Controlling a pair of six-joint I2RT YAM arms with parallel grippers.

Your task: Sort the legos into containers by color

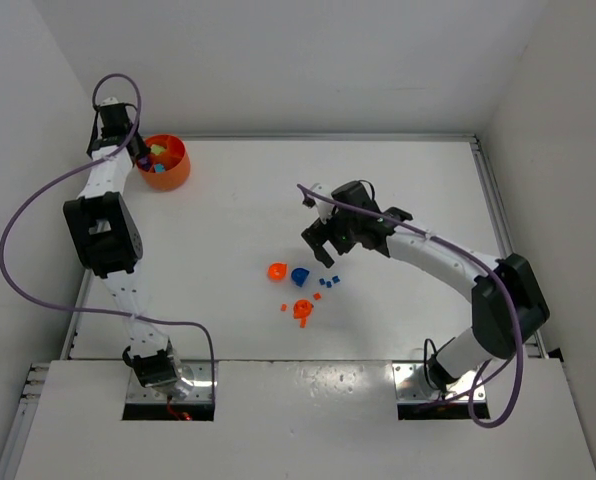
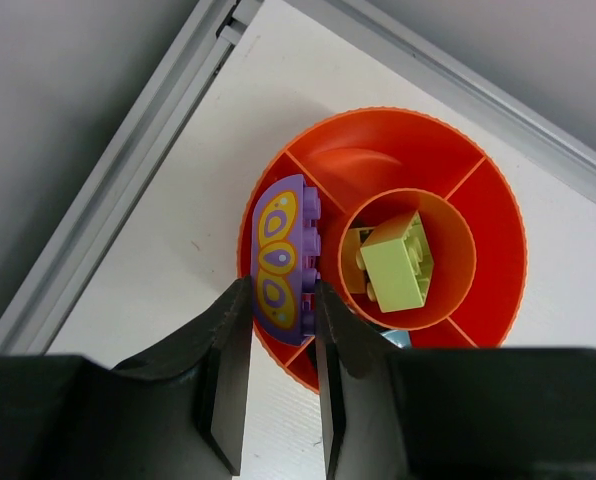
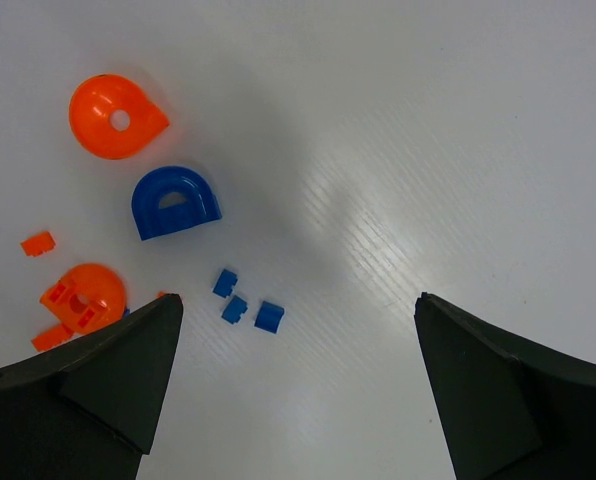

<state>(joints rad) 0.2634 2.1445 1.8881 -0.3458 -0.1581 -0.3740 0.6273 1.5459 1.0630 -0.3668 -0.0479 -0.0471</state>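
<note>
My left gripper (image 2: 281,300) is shut on a purple lego (image 2: 283,250) with yellow ovals, held over the rim of the round orange bowl (image 2: 493,230) at the table's far left (image 1: 181,172). The bowl's centre cup holds a lime green brick (image 2: 398,262). My right gripper (image 3: 298,300) stands wide open above the table, with nothing between its fingers (image 1: 323,245). To its left lie a blue rounded lego (image 3: 175,203), an orange rounded one (image 3: 115,115), an orange studded one (image 3: 83,298), three tiny blue bits (image 3: 243,305) and a few small orange bits (image 3: 38,243).
A grey metal rail (image 2: 128,170) runs along the table edge right behind the bowl, with the wall beyond. Another rail (image 1: 498,200) borders the right side. A bit of teal (image 2: 396,338) shows in the bowl beside my left finger.
</note>
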